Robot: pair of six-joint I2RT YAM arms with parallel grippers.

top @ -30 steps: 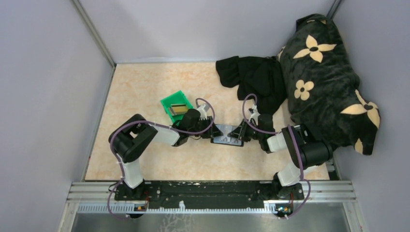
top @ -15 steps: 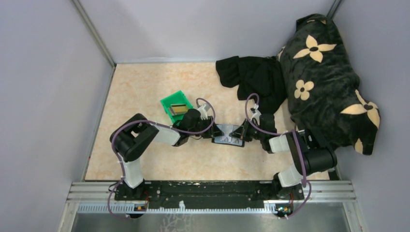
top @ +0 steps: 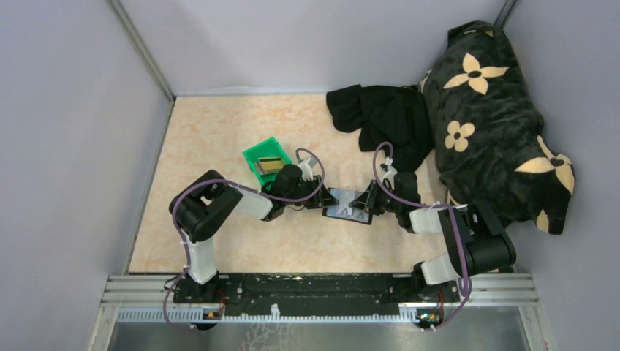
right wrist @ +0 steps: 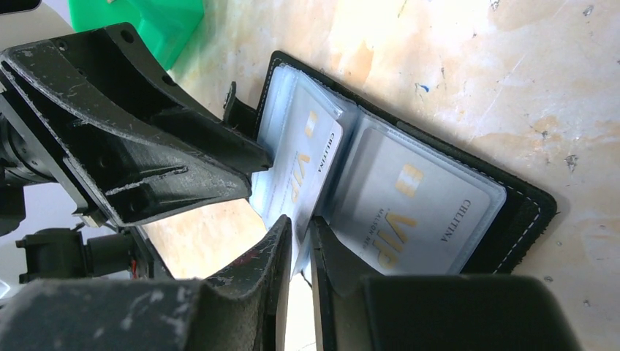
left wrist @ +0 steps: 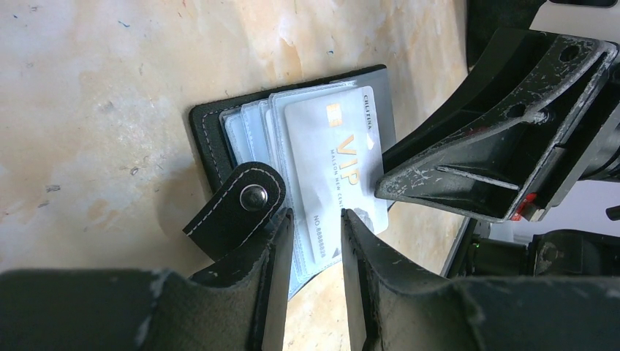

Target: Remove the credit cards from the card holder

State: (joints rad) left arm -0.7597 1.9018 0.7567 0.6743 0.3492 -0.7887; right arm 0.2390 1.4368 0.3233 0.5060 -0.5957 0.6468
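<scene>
Clutter on the beige tabletop (top: 219, 124)
Green plastic bin (top: 256, 153) centre-left; crumpled black cloth (top: 384, 117) far right, beside a black flower-patterned plush cushion (top: 497, 124).

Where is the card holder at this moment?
In the top view the card holder lies open between the left gripper and the right gripper, just right of the green bin.

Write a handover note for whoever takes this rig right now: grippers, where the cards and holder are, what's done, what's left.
Left gripper: part open, fingers astride the near edge of the card holder and its sleeves; no clamp visible.
Right gripper: nearly closed at a sleeve edge; whether it grips cannot be told.
Card holder: lies open on the table, between the two grippers.
Done: one gold-brown card lies in the green bin.
Left: at least two pale VIP cards sit in the sleeves; pull them out.
</scene>
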